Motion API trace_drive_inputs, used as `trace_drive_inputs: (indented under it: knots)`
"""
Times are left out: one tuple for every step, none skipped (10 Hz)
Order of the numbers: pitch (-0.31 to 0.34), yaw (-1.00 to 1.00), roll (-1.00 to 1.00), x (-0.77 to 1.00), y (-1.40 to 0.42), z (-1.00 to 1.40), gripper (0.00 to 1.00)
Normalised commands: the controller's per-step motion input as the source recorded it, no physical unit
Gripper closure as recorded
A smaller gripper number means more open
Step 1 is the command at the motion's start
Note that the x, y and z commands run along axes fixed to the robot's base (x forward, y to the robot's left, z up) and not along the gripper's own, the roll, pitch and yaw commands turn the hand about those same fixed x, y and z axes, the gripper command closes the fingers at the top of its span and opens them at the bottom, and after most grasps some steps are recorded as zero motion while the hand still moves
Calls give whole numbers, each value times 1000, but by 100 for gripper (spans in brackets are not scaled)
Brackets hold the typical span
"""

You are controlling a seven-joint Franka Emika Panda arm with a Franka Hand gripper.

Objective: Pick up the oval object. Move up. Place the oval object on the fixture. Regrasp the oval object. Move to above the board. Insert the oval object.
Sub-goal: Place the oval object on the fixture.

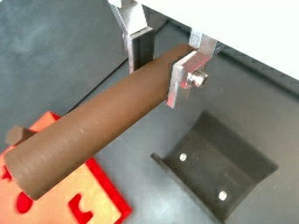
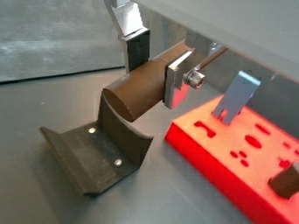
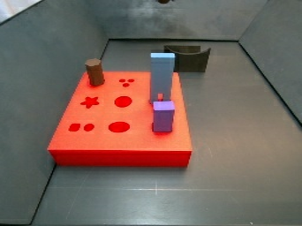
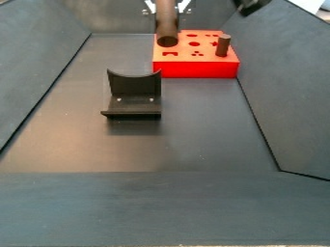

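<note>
My gripper (image 1: pixel 162 63) is shut on the oval object (image 1: pixel 87 131), a long dark-brown peg gripped near one end, with a silver finger on each side. In a wrist view the peg's free oval end (image 2: pixel 131 92) hangs in the air, not touching the fixture. The fixture, a dark U-shaped block, stands on the grey floor in both side views (image 3: pixel 186 57) (image 4: pixel 131 94). The red board (image 3: pixel 118 124) with cut-out holes lies flat beside it. In a side view the peg (image 4: pixel 167 23) hangs high near the board (image 4: pixel 196 58).
On the board stand a tall blue block (image 3: pixel 162 75), a small purple block (image 3: pixel 164 116) and a stubby brown cylinder (image 3: pixel 94 72). Sloping grey walls (image 4: pixel 45 87) enclose the floor on both sides.
</note>
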Motion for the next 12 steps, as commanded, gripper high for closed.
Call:
trace_drive_inputs:
  knots:
    - [109,-120,-445,1000,81,-66,100]
    - [86,-110,-264,913,61,-43,100]
    - [68,-102,-203,831,46,-28,100]
    - [61,-94,-183,741,47,-22,100]
    - [57,-83,-173,632,46,-21,100]
    - [60,-76,-170,554,44,-19,100]
    - [62,-69,-168,484,42,-16,100]
    - [71,-61,-165,397,42,-19,100]
    - [75,-55,-163,336,40,-17,100]
    - [86,-49,-162,256,38,-12,100]
    - [95,-43,-164,205,37,-12,100]
    - [80,-71,-1000,125,62,-1000,100]
